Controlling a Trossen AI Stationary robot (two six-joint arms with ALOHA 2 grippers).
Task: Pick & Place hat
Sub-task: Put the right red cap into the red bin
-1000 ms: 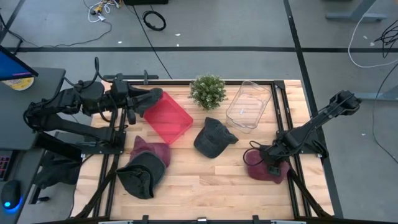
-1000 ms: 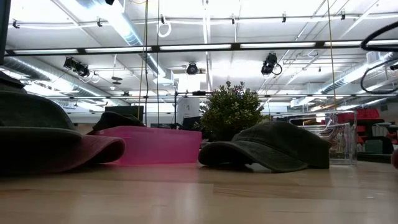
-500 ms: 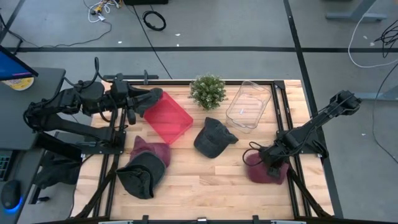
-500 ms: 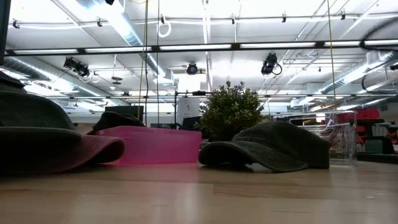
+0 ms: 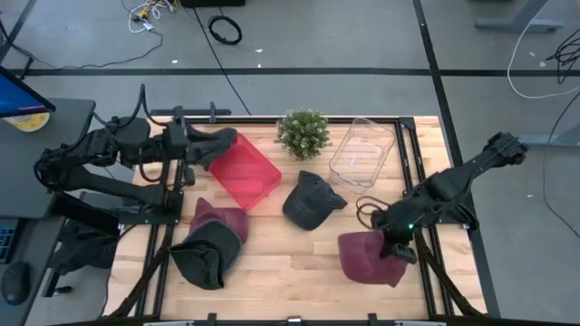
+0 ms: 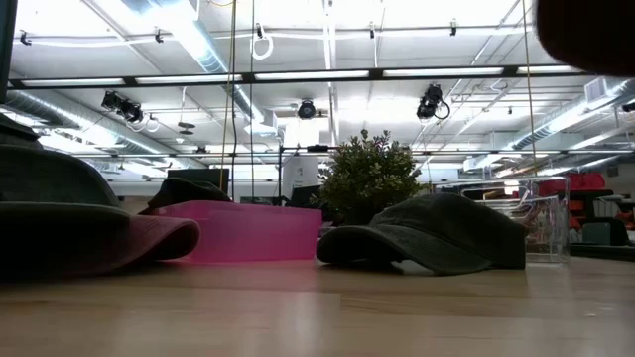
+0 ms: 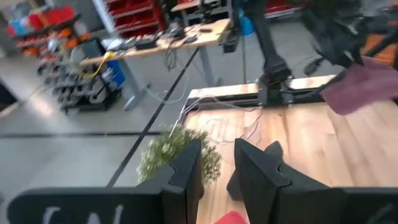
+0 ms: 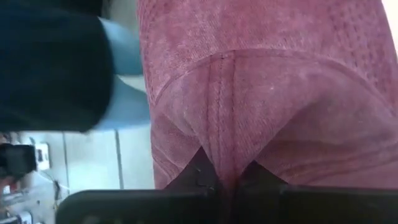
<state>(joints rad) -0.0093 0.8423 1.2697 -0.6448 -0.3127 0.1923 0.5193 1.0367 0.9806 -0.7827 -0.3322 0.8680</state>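
Observation:
A maroon hat (image 5: 365, 257) hangs from my right gripper (image 5: 396, 244) near the table's right front; in the low view its dark underside (image 6: 587, 32) shows high above the tabletop. My left gripper (image 5: 228, 142) waits over the far left corner of the pink bin (image 5: 245, 174). Its fingers stand a narrow gap apart (image 7: 217, 168) with nothing between them. A dark green cap (image 5: 311, 201) rests on its brim at mid-table. Another maroon hat (image 5: 224, 219) and a dark hat (image 5: 203, 260) lie overlapping at front left. My right gripper pinches a fold of the maroon hat's cloth at a stitched seam (image 8: 222, 146) between its two shut fingertips (image 8: 202, 167). It has the hat at its right-hand side, coming from above. The hat hangs below the fingers, lifted clear of the table.
A potted plant (image 5: 303, 132) stands at the far middle, a clear plastic bin (image 5: 363, 152) to its right. Bare wood lies along the near edge between the two groups of hats.
My right gripper has taken hold of the maroon hat and risen with it, shifting slightly toward the table's left. The hat, which lay on the table, now hangs clear and shows at the top of the low view.

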